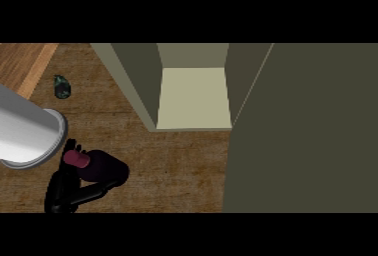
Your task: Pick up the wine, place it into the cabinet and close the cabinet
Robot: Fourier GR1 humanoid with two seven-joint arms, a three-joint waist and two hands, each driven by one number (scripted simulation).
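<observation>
Now we are seeing the left robot hand (pixel 68 186) curling round the wine (pixel 96 165). It is hanging above the counter (pixel 177 165), near the open cabinet (pixel 193 97).

head view, steeply down, counter (pixel 170 160) close

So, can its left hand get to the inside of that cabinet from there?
Probably yes. The left hand is curled round the wine, the cabinet stands open with its door swung right, and only bare counter lies between.
</observation>
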